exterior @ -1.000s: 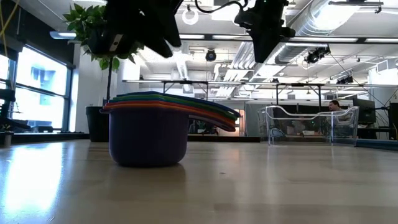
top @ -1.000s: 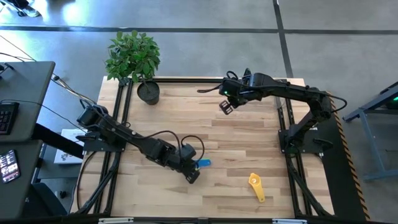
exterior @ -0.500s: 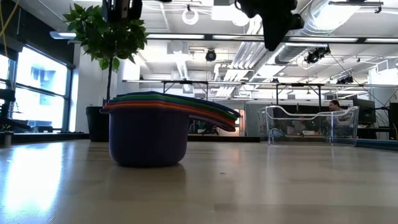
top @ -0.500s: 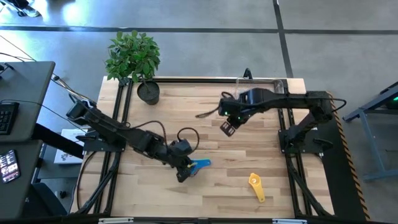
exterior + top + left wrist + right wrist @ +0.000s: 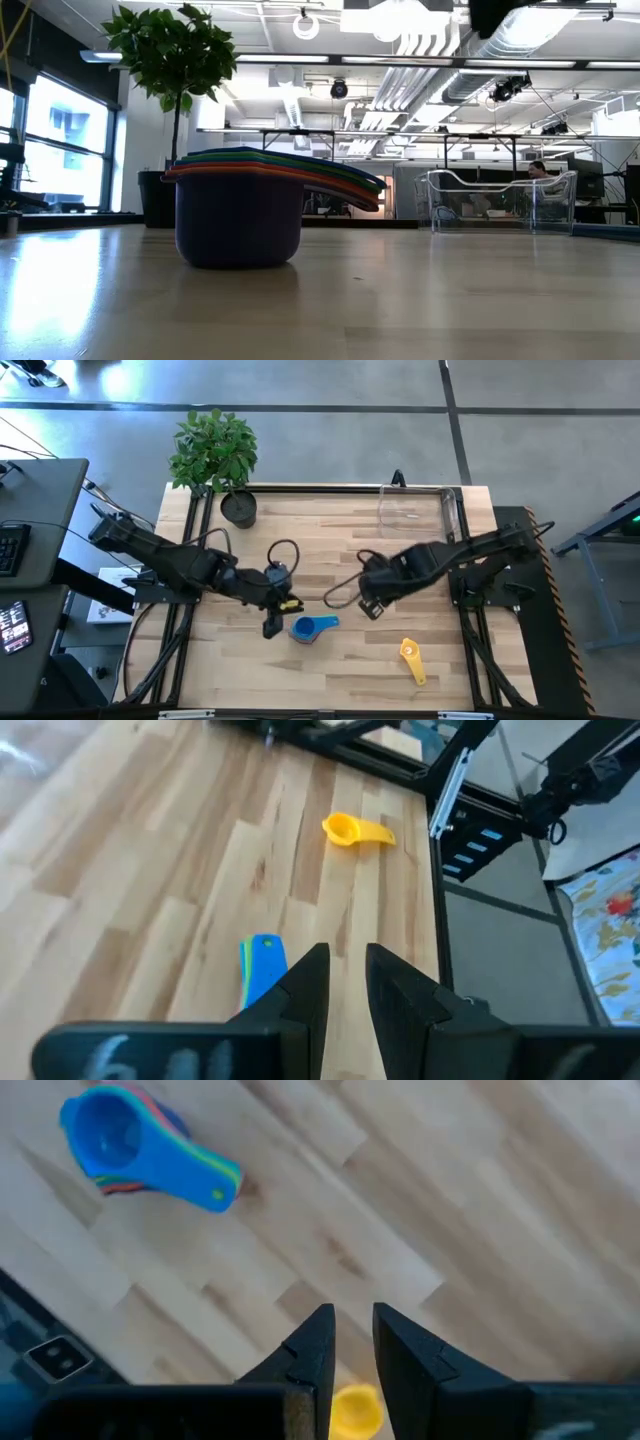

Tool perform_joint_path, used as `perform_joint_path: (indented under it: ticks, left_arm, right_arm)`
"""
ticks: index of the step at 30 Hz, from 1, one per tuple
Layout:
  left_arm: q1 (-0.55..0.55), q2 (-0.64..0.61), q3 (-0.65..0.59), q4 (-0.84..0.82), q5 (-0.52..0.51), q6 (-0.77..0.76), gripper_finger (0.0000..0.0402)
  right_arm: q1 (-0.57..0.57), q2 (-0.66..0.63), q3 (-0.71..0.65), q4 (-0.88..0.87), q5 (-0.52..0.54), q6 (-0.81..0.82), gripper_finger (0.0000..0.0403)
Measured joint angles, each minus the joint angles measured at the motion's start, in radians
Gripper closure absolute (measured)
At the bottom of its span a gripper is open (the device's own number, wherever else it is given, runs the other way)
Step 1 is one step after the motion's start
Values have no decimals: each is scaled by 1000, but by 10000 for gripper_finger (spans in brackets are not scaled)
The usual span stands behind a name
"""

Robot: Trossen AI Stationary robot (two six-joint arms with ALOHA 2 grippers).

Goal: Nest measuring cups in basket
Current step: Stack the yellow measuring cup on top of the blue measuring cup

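While the stacked cups (image 5: pixel 310 627) sit nested, 1 yellow cup (image 5: pixel 411 658) lies apart

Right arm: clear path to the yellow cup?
Probably yes. The right gripper hangs over bare table beside the yellow cup, holding nothing, with nothing between them; the nested stack lies off to the other side.

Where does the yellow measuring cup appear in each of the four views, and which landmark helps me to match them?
High view: yellow measuring cup lies alone, lower right of centre on the table.
Low view: not in it.
Left wrist view: upper middle, near the table edge.
Right wrist view: bottom edge, between the fingers.
Shared landmark: the stack of nested cups, blue on top.
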Motion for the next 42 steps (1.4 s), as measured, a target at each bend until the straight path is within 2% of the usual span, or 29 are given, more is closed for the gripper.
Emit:
perform_joint_path:
  ticks: [10,15,22,30,42]
  left_arm:
    - [37,-49,0,-12,1,156,342]
    - [56,-52,0,-27,0,210,342]
    - [88,-52,0,-23,1,224,342]
    - [109,-52,0,-21,1,222,342]
    - [141,-51,0,-19,1,221,342]
  right_arm:
    - [199,24,0,-140,55,449,339]
    - [270,45,0,-188,89,600,339]
    - [329,108,0,-189,78,662,339]
    - [363,183,0,-189,-7,695,339]
    - [436,269,0,-189,-1,775,339]
